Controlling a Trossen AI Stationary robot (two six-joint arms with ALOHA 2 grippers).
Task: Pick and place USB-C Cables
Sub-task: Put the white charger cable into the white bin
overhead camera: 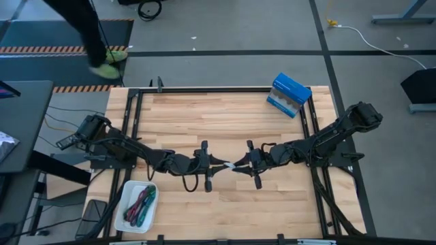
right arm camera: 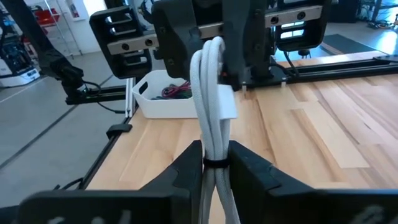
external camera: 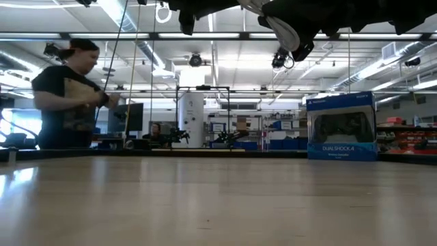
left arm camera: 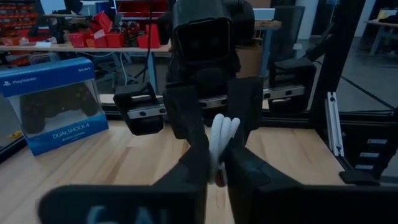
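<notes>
Wooden table (overhead camera: pixel 225 116), workshop beyond; tray (overhead camera: pixel 129 194) with cables at 7 o'clock. Mid-table, above the surface, a handover: my left gripper (overhead camera: pixel 206 165) pinches one end of the white cable (overhead camera: pixel 230 165), my right gripper (overhead camera: pixel 252 163) pinches the other. Cable's long axis runs 9-to-3. Next, I judge: right lets go, left carries it trayward.

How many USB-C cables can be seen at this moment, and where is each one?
About 5: a white cable held above the table between the left gripper and right gripper, and roughly four coloured cables in the white tray; overlapping ones may be hidden.
</notes>
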